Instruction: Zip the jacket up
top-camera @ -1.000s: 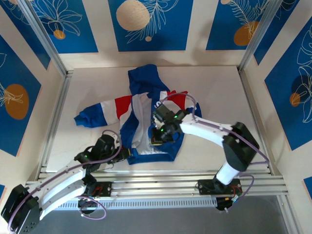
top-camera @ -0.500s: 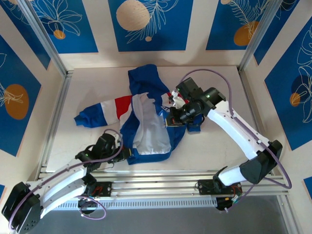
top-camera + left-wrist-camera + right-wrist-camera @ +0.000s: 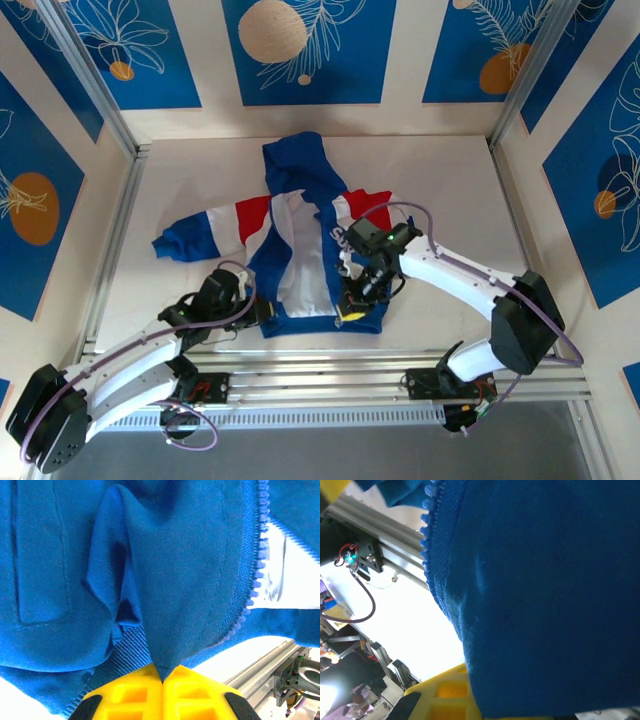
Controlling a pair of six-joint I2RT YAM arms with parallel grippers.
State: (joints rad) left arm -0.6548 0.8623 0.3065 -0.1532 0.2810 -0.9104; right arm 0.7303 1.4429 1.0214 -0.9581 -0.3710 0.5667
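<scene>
Bright, even light overhead, soft shadows; in the right wrist view the jacket [image 3: 190, 570] looks slightly blurred, background perhaps overexposed.

Top external: fixed high above, on the hem side of the jacket [image 3: 297, 165], looking down over it. Left wrist: close against the jacket's hem, facing up its zipper teeth [image 3: 257, 575]. Right wrist: even closer, against blue front fabric. Shared by both wrists: zipper teeth, aluminium rail [image 3: 260, 669].
</scene>
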